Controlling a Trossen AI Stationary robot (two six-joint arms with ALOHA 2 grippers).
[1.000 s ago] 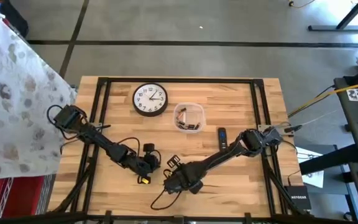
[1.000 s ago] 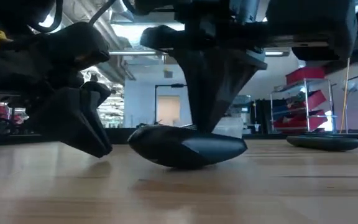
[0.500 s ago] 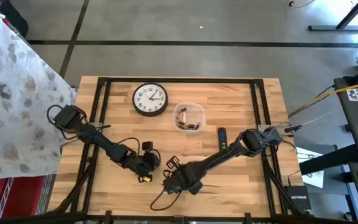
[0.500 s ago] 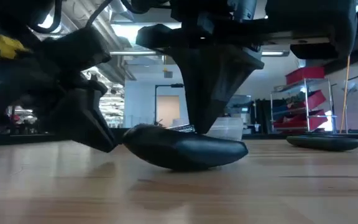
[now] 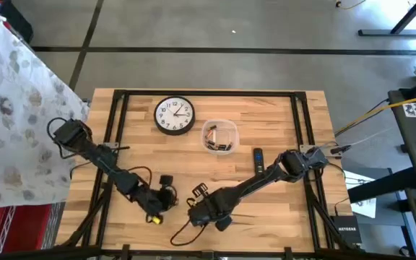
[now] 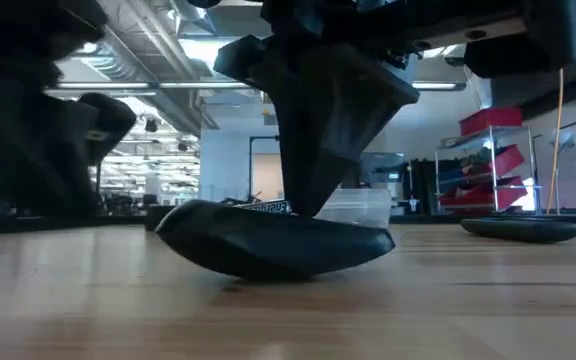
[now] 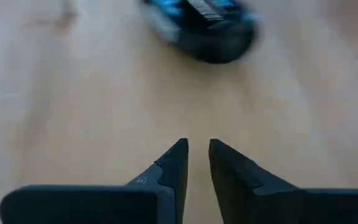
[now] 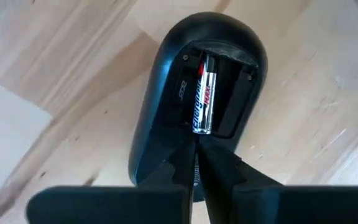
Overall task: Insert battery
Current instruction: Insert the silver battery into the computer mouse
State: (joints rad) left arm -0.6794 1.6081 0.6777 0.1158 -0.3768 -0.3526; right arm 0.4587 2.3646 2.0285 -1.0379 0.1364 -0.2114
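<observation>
High view: your right gripper (image 5: 206, 214) sits over the mouse (image 5: 221, 220) near the bench's front edge; left gripper (image 5: 166, 201) beside it. Right wrist: fingers nearly closed at the battery (image 8: 204, 93), not yet seated in its bay. Left wrist: fingers almost closed, empty.

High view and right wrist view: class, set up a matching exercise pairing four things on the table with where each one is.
Things:
1. wall clock
2. battery
3. clear tub
4. remote control

Places:
A. in the open bay of the upturned computer mouse
B. at the table's far edge, left of the tub
C. beside the right arm, right of the tub
D. mid-table, between the clock and the remote

Pairs: 1-B, 2-A, 3-D, 4-C
</observation>
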